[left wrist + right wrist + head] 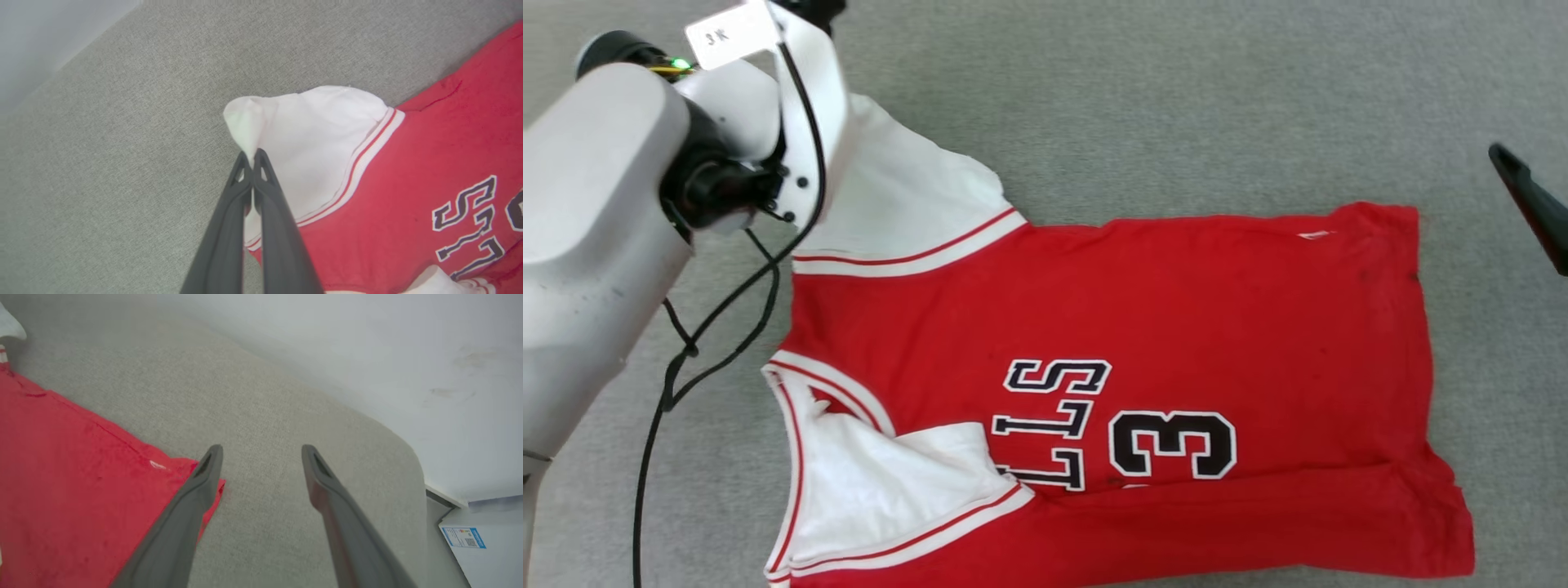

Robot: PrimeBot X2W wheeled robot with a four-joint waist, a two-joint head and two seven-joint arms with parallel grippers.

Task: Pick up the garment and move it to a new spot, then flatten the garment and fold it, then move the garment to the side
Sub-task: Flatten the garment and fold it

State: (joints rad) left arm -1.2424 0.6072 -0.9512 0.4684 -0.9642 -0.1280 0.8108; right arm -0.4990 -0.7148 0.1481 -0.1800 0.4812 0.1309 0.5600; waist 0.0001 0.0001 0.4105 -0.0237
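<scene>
While the garment is lying spread on the grey cloth surface, we are pinching the tip of its white sleeve with our left gripper, jaws clenched on the fabric. Our right gripper is hovering released, jaws wide apart, beside the red hem corner.

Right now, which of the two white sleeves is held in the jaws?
The far sleeve, whose tip the left gripper pinches with shut jaws. The near sleeve lies untouched beside the black lettering.
</scene>
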